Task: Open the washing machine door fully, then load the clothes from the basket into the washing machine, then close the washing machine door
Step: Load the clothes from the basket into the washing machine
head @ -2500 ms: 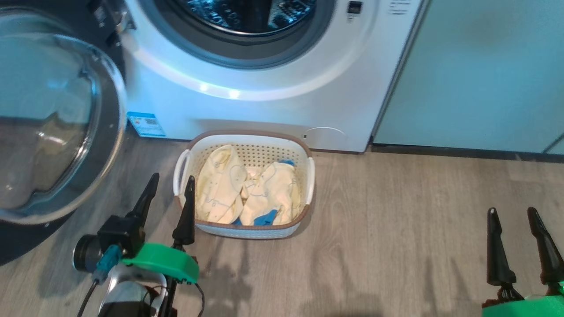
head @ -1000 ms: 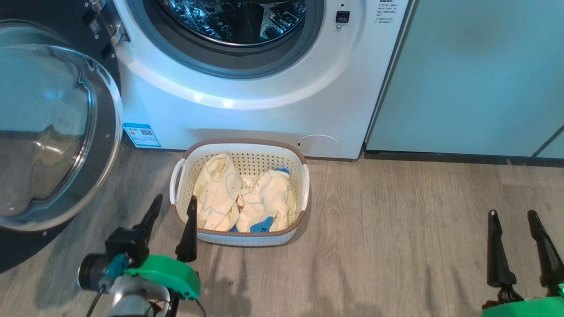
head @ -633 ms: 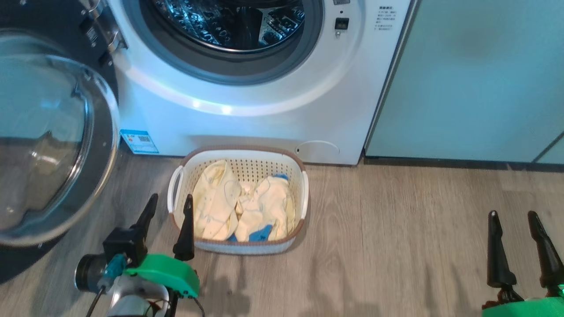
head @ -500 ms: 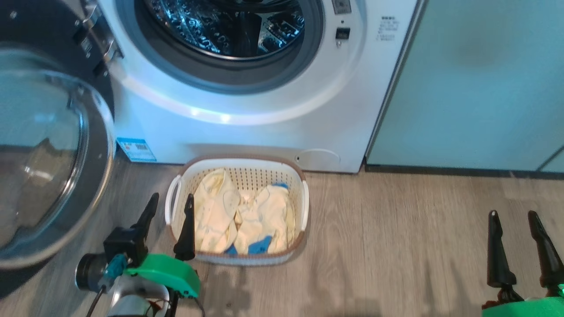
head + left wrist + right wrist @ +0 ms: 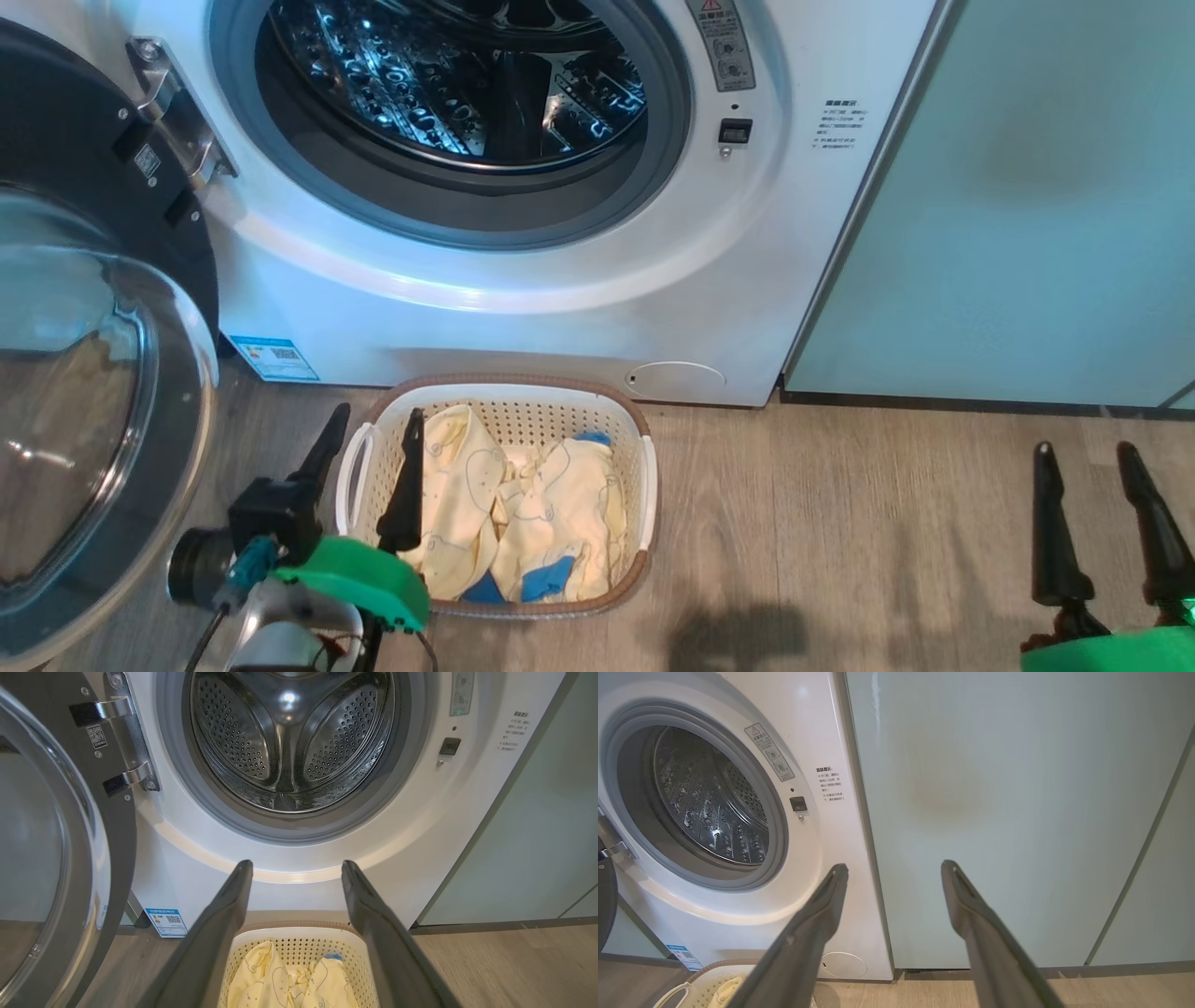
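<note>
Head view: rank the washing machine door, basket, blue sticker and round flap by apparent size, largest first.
1. washing machine door, though it is nearest the camera and cut off by the frame edge.
2. basket.
3. round flap and blue sticker look about alike, so not ranked.

The basket (image 5: 646,467) stands on the floor (image 5: 840,541) just ahead of the left claw (image 5: 377,411). In the head view this claw's right finger crosses the basket's left end. The clothes (image 5: 523,513) lie in the basket, to that claw's right. Behind the basket, straight ahead of the left claw, is the washing machine (image 5: 523,327). The washing machine door (image 5: 84,420) stands out to the claw's left. The right claw (image 5: 1085,450) is well right of the basket, over the floor. It faces a cabinet panel (image 5: 1027,233) just right of the machine.
</note>
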Available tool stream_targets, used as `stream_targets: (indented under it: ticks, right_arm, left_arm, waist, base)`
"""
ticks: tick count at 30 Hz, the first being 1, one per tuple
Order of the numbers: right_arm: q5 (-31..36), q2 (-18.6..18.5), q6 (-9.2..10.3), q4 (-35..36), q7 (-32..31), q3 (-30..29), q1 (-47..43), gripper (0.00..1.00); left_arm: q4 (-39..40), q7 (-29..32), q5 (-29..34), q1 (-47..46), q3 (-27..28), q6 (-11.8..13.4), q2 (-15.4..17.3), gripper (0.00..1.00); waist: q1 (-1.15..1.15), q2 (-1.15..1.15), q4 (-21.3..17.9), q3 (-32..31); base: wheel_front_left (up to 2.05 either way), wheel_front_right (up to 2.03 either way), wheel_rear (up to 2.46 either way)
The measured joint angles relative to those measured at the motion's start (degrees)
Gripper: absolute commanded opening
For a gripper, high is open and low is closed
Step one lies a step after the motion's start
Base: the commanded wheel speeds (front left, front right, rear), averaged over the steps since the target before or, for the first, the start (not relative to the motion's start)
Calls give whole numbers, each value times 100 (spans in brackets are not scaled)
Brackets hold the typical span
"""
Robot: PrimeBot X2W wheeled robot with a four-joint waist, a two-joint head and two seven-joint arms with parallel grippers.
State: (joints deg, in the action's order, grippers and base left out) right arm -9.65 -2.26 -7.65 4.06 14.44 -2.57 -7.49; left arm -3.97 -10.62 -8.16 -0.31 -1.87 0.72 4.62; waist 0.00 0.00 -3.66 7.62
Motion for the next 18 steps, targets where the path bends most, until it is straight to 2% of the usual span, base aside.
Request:
stream_targets:
  ticks: [18]
  right_arm:
    - [0,1,0,-8,0,0,0,100]
  left_arm:
    - [-92,-98,-79,-3,-42,46,13,100]
  waist:
    - [0,0,23,-36]
  base:
    - [0,0,0]
